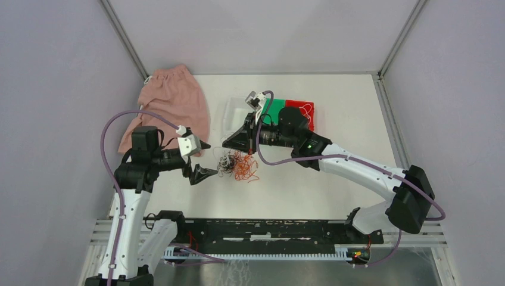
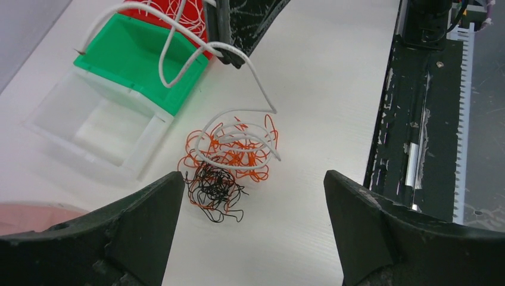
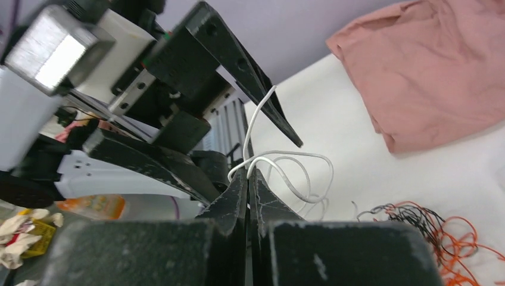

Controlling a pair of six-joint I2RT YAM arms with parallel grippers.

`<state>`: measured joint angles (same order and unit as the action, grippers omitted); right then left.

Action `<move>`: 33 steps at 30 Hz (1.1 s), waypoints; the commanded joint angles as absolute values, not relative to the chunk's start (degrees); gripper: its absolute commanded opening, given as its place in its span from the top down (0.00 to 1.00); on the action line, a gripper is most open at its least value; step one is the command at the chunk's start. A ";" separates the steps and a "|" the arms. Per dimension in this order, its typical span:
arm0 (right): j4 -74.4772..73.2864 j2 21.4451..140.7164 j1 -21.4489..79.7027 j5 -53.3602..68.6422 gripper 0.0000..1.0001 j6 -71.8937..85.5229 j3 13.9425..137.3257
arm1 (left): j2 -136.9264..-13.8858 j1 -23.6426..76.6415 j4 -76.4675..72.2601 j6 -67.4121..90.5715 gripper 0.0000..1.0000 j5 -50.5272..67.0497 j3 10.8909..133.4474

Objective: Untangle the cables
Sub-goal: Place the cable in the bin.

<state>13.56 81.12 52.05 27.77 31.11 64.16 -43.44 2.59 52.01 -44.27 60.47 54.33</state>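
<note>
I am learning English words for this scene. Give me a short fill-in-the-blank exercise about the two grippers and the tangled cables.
The right gripper is shut on a thin, wiry ____ cable.
The left gripper has its jaws ____.
On the white table, against the black cables, lies a larger clump of ____ cables.
Missing words: white; open; orange.

One tangle point(image 2: 229, 158), three bins point(image 2: 138, 55), one cloth point(image 1: 175, 102)

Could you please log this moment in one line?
left gripper: open beside tangle | right gripper: shut on white cable hanging above tangle
</note>
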 commanded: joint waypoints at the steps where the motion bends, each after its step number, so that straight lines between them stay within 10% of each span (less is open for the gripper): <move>1: 22.24 79.56 50.76 32.07 1.00 37.67 68.16 | -42.17 2.35 46.25 -39.87 0.08 64.22 54.59; 17: -12.09 78.11 27.87 -0.37 1.00 20.18 74.29 | -43.34 2.40 46.65 -40.21 0.01 54.55 54.15; 33: -9.82 94.72 13.18 4.22 1.00 23.63 75.84 | -43.61 2.37 47.90 -42.84 0.01 52.78 54.68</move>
